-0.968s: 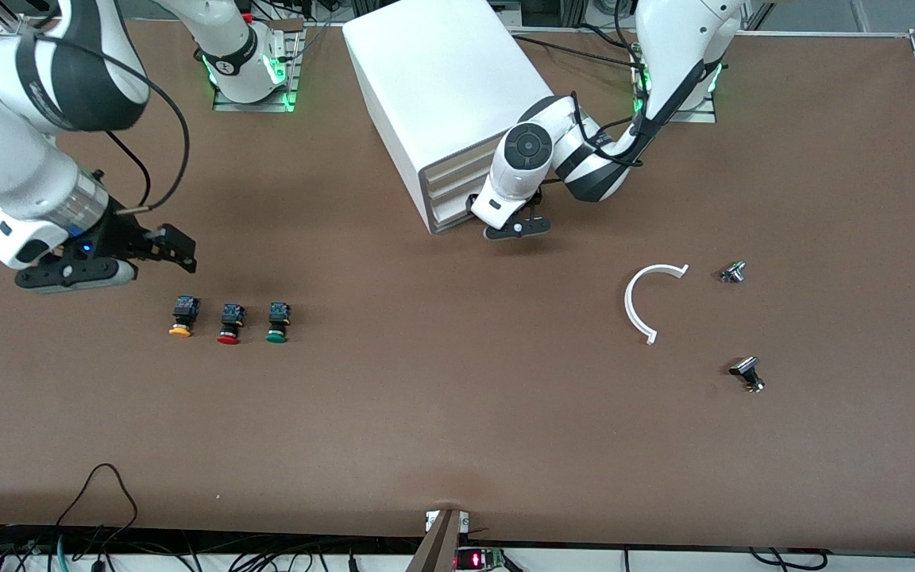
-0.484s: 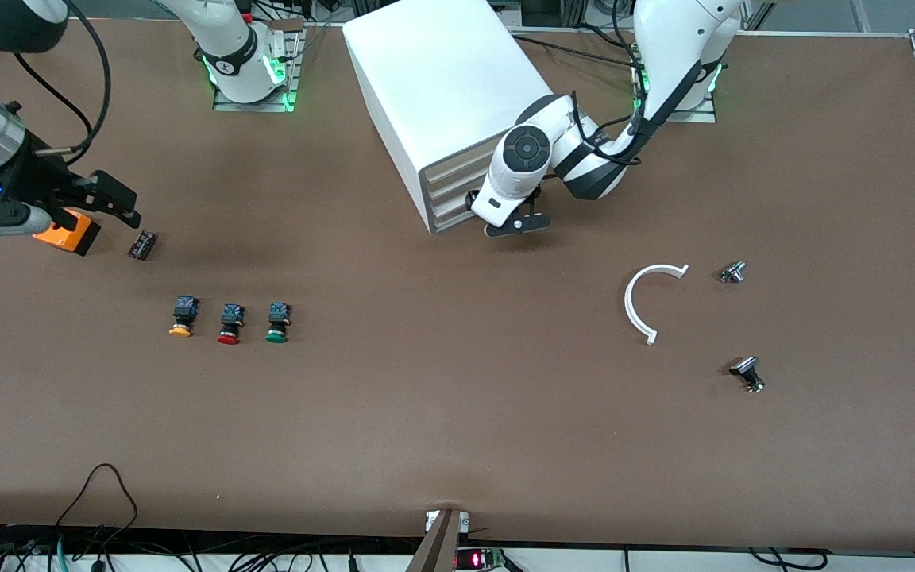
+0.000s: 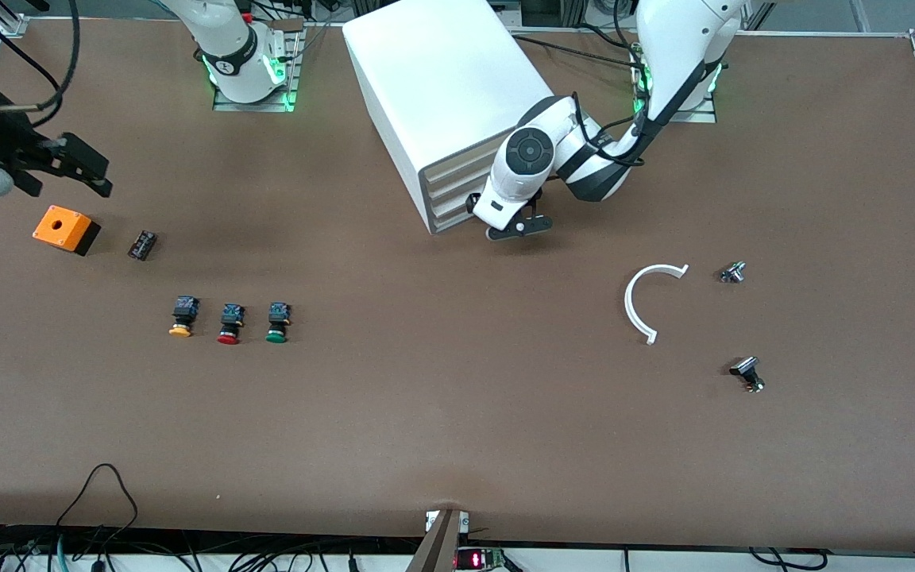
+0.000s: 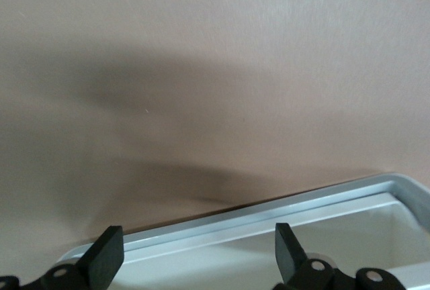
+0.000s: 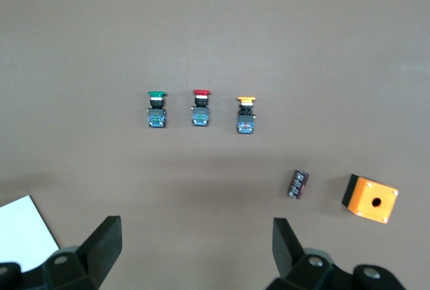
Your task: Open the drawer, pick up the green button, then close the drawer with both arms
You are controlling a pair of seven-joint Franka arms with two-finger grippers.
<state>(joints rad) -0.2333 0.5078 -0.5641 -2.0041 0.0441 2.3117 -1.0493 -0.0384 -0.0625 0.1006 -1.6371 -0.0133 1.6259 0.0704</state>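
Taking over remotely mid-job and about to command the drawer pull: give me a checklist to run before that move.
1. Left gripper at the lowest drawer front: ok.
2. Left gripper open: ok, with the drawer rim just ahead.
3. Drawer shut: ok, no pull yet.
4. Green-capped button on the table, free to grasp: ok.
5. Right gripper open and empty: ok, over the table near the orange box.
6. Fingers hooked on the drawer: cannot tell.

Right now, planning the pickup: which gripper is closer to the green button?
Left, though neither is close. The right gripper is up over the table's right-arm end near the orange box; the left gripper is at the cabinet's lowest drawer, closer to the green button.
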